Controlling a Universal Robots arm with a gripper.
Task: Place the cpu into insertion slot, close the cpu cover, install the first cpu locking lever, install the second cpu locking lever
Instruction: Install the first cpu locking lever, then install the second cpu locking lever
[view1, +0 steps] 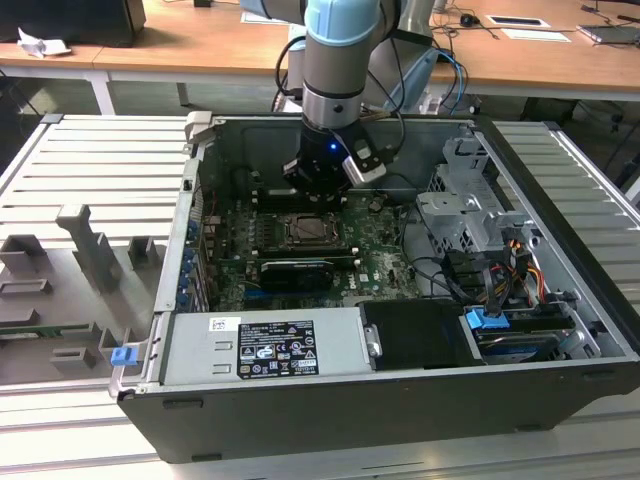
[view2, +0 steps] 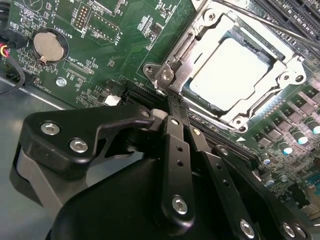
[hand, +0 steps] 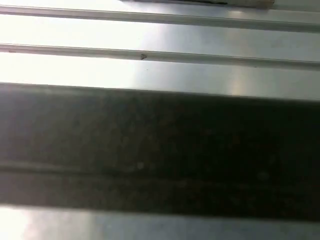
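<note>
Gripper (view2: 172, 102) clenched with fingertips together, just beside the cpu cover (view2: 200, 37), cpu (view2: 231, 70) seated inside, round battery (view2: 48, 46) nearby on the green motherboard (view2: 115, 45).

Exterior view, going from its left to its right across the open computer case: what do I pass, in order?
Blue clip → white label on the grey power supply → insertion slot with the gripper just above → silver drive cage → blue connector.

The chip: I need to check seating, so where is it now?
In the second wrist view, the chip lies in the socket under the metal cover, just beyond the gripper.
</note>
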